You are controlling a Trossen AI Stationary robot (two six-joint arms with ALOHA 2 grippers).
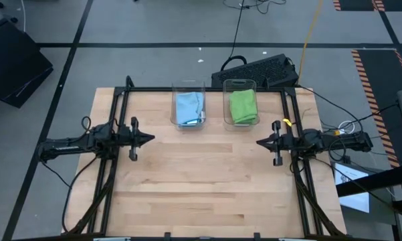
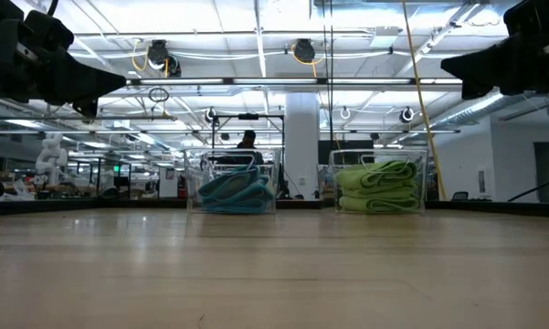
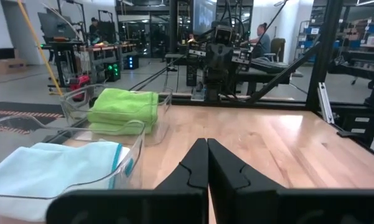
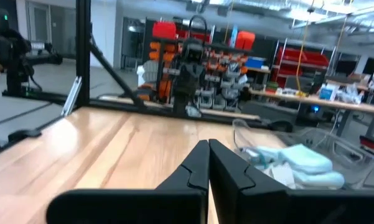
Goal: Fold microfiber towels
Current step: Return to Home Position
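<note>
Light blue microfiber towels [image 1: 188, 108] lie piled in a clear bin [image 1: 188, 88] at the table's far edge, and lime green towels [image 1: 243, 106] lie folded in a second clear bin [image 1: 239, 84] to its right. The low view shows both piles, blue [image 2: 233, 193] and green [image 2: 378, 186], resting on the bin floors. My left gripper [image 1: 151, 139] hovers shut above the table's left side, pointing level toward the right. My right gripper [image 1: 259, 142] hovers shut above the right side, pointing left. Both hold nothing.
A black metal frame [image 1: 207, 89] runs round the table's edges. A dark case with a handle lies on the floor beyond the far edge. Bare wood [image 1: 207, 181] spreads between the two grippers and toward the near edge. A person shows far off in the room.
</note>
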